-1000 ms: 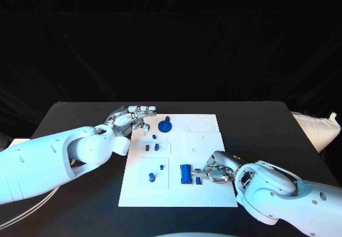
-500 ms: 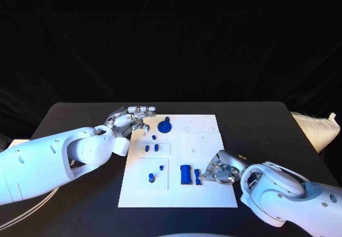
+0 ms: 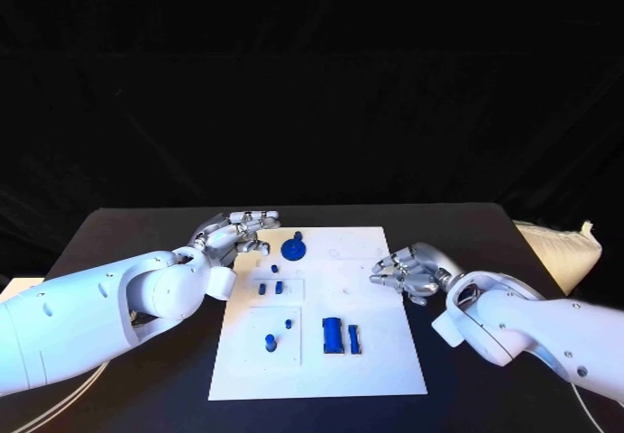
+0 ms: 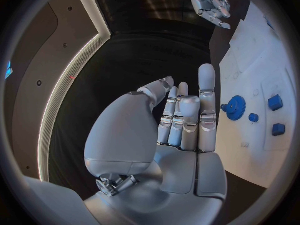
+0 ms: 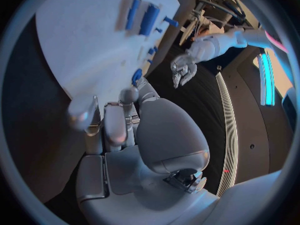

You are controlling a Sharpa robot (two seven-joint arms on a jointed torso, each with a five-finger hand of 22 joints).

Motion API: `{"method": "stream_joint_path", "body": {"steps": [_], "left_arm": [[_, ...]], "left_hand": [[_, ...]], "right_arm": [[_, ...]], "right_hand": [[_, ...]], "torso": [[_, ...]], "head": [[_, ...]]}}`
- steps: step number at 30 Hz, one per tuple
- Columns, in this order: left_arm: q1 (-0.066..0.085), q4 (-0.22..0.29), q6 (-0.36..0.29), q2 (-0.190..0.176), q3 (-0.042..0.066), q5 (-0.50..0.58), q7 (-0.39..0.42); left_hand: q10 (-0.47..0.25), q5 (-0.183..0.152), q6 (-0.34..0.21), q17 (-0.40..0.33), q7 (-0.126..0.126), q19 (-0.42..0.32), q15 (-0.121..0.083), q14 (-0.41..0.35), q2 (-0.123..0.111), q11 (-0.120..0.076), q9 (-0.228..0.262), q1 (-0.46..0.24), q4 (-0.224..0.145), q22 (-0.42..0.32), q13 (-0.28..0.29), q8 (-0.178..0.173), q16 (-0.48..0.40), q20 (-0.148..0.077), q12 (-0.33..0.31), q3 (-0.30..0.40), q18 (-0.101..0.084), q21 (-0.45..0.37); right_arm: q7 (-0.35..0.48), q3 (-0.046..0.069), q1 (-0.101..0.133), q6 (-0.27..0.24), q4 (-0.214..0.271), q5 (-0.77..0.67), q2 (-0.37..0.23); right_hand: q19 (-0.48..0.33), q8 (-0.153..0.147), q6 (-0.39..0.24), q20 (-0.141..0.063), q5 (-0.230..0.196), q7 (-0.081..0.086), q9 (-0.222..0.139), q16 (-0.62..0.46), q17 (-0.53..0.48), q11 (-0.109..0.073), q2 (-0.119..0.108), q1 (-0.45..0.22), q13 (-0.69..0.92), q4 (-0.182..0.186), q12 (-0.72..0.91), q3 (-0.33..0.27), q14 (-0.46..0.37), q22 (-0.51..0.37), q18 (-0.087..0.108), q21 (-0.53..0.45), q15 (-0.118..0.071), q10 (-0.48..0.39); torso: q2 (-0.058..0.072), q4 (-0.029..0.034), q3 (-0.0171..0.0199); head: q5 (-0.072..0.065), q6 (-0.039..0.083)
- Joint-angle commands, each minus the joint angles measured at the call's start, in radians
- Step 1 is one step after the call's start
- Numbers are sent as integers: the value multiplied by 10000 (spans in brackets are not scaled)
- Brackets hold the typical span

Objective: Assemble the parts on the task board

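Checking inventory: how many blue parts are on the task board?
8: a gear and small peg at the far end, two mid-left, two near-left, and two bars near-centre; others may be hidden.

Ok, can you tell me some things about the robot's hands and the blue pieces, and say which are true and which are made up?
1. The right hand holds a blue piece. False: it holds nothing.
2. The blue gear lies on the task board. True.
3. The left hand presses the gear. False: it is beside the board's far corner, apart from the gear.
4. The long blue block lies on the board's near half. True.
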Motion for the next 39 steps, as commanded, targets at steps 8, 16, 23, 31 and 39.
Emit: {"method": "stream_joint_path", "body": {"steps": [8,16,23,31,39], "left_arm": [[-48,-1713,-1092,1069,41,663,696],[-51,-2764,-1094,1706,54,844,879],[-51,-2941,-1058,1814,57,868,1020],[-96,-2744,-1285,1736,73,637,790],[-399,-1337,-3001,1306,238,-78,1179]], "left_hand": [[-28,-119,-175,-3575,11,-2983,552,-2474,159,197,-19,-120,112,-1418,-116,-103,-5593,425,-274,-101,33,-2304],[-230,-116,-167,-4999,132,-4249,1062,-2286,148,469,-15,-134,155,-3444,-120,-374,-8568,1293,-1245,-178,195,-4126],[-155,-98,-73,-5318,161,-4264,1100,-1985,222,502,-14,-77,126,-4166,-119,-459,-9270,1387,-1503,-278,227,-4108],[-4474,-640,-4168,-6301,-567,-7541,577,-5944,1375,-96,-678,-5334,399,-6065,-734,-1177,-10152,399,-2268,-1968,-435,-4749],[-6433,-1498,-6028,-6301,-915,-9049,-219,-7765,1375,-1016,-678,-7714,399,-6874,-734,-1177,-10518,-52,-2268,-2733,-714,-4749]], "right_arm": [[3897,132,667,1028,-3360,6409,1629],[4505,216,745,1753,-4741,6780,2485],[4662,235,755,1999,-5062,6603,2704],[4358,203,740,1264,-4834,6581,2667],[5009,20,625,-452,-3212,7258,2368]], "right_hand": [[-2175,-72,-320,784,-341,393,-1001,-7760,-5612,707,-97,1126,-6025,-154,-4124,998,-2382,-4551,315,-5693,761,-784],[-1696,-50,-234,1231,-402,486,-1830,-10060,-7836,871,-419,961,-9167,-198,-4127,1779,-2072,-6475,356,-7847,1177,-729],[-1109,-45,-101,1086,-367,529,-2032,-10215,-8255,857,-444,838,-9648,-287,-4122,2009,-1457,-6826,366,-8063,1082,-575],[-5590,-679,-4066,423,-921,-152,-2594,-10990,-9018,382,-155,-5030,-10276,-1125,-4765,1345,-6367,-7823,-289,-8751,415,-5219],[-7664,-679,-5876,128,-1782,-466,-3379,-10990,-9315,-325,-155,-7656,-10276,-1125,-4765,1056,-8630,-8231,-565,-9708,415,-7319]], "torso": [[-682,-97,-130],[-854,-80,-33],[-790,-68,53],[-929,34,116],[-1093,159,241]], "head": [[-159,781],[-62,968],[20,1042],[89,1002],[204,968]]}}
